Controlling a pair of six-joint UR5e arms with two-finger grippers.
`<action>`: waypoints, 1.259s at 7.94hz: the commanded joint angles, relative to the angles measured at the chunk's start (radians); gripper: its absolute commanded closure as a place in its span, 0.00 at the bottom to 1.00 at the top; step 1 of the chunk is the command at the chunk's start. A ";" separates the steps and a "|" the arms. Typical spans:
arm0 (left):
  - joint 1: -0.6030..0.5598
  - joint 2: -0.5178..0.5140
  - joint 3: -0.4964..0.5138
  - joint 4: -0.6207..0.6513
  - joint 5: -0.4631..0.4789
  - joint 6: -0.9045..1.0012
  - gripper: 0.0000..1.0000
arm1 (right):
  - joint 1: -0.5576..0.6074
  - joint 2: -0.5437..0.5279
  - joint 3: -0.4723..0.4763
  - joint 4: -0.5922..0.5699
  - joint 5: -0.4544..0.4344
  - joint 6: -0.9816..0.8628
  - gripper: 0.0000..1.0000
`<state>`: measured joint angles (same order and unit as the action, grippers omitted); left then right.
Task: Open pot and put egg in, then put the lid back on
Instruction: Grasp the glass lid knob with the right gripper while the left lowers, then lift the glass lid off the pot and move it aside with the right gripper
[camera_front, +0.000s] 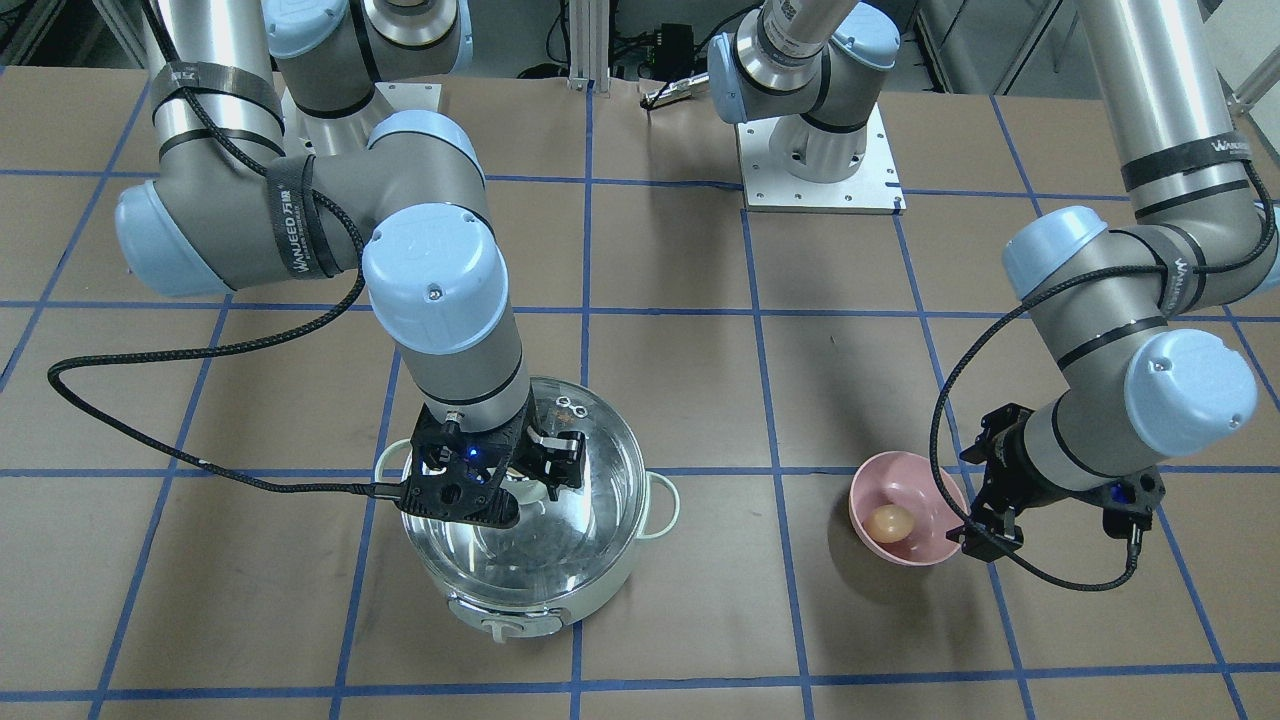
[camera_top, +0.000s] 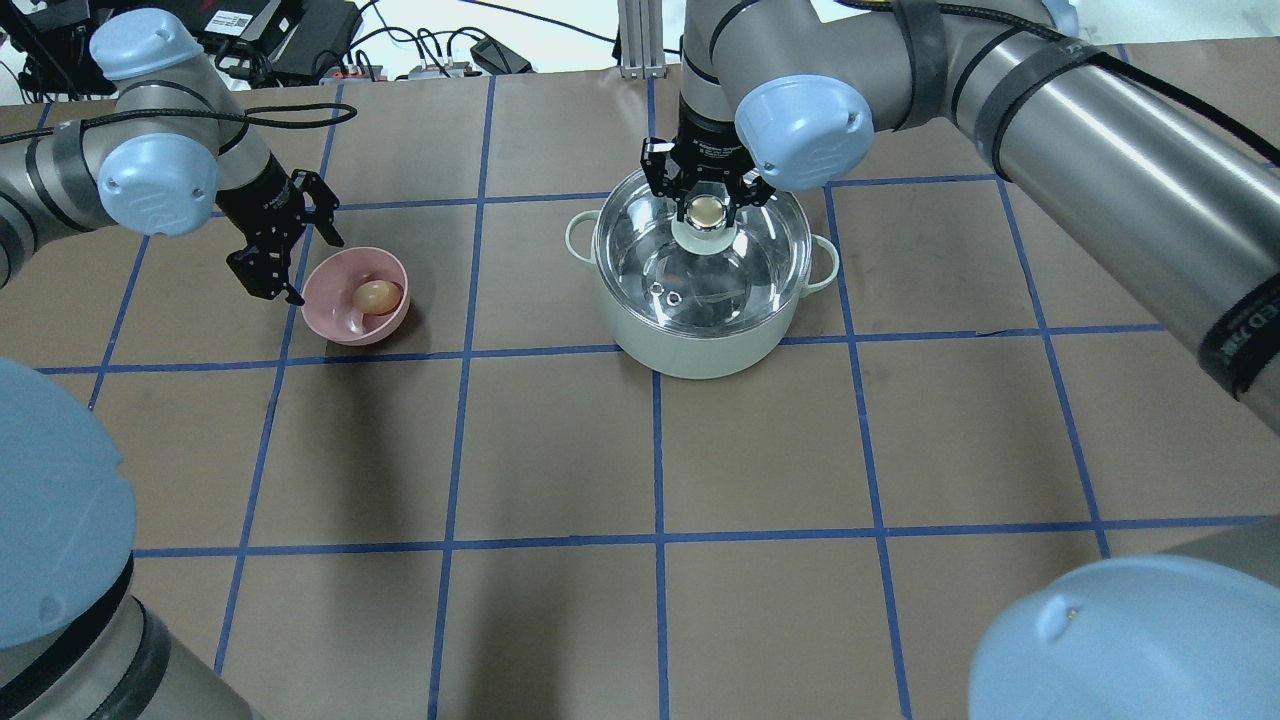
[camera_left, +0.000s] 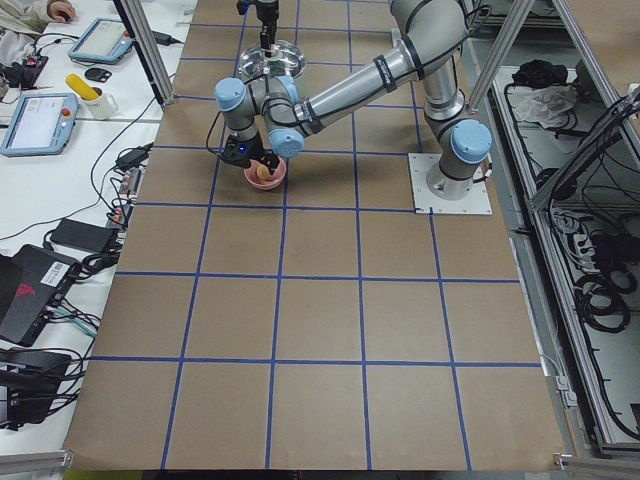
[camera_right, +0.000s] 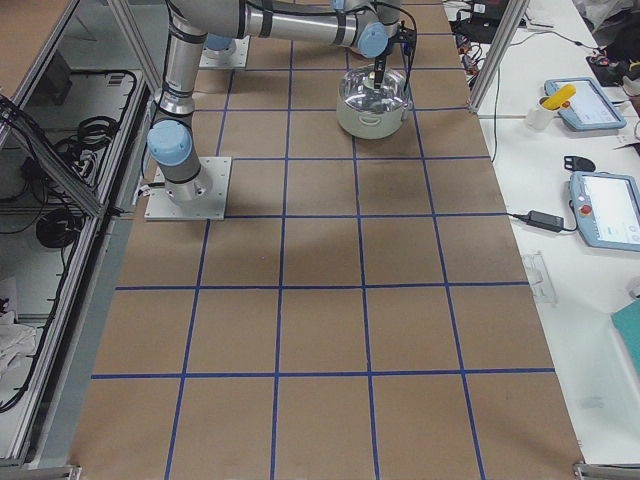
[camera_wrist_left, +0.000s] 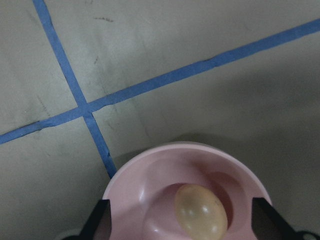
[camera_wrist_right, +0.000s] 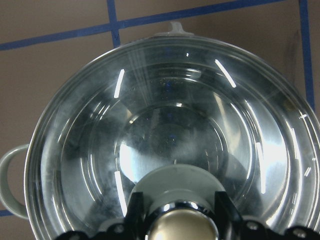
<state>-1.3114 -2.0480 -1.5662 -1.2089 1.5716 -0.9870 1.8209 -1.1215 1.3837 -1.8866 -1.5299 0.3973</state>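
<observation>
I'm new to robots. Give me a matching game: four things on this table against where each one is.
1 small tan egg
2 clear glass lid
3 right gripper
4 left gripper

A on the mint-white pot
B hovering by the pink bowl
C in the pink bowl
D straddling the lid's cream knob

Pairs: 1-C, 2-A, 3-D, 4-B.

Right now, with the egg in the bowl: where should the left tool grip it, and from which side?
Across the narrow middle of the egg, from straight above. It lies on its side low in the bowl, whose wall blocks sideways approaches. The open left tool sits off to the bowl's side, so centre it over the egg first.
</observation>
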 joint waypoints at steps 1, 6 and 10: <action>-0.002 -0.009 -0.044 0.005 -0.005 -0.007 0.00 | 0.000 -0.008 0.000 0.021 0.004 -0.006 0.51; -0.005 -0.015 -0.044 0.020 -0.019 0.027 0.00 | -0.015 -0.137 -0.035 0.108 -0.029 -0.041 0.57; -0.014 -0.034 -0.046 0.038 -0.019 0.036 0.00 | -0.242 -0.368 -0.018 0.442 -0.010 -0.281 0.60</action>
<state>-1.3238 -2.0755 -1.6108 -1.1738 1.5517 -0.9564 1.6849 -1.3919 1.3583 -1.5922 -1.5447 0.2439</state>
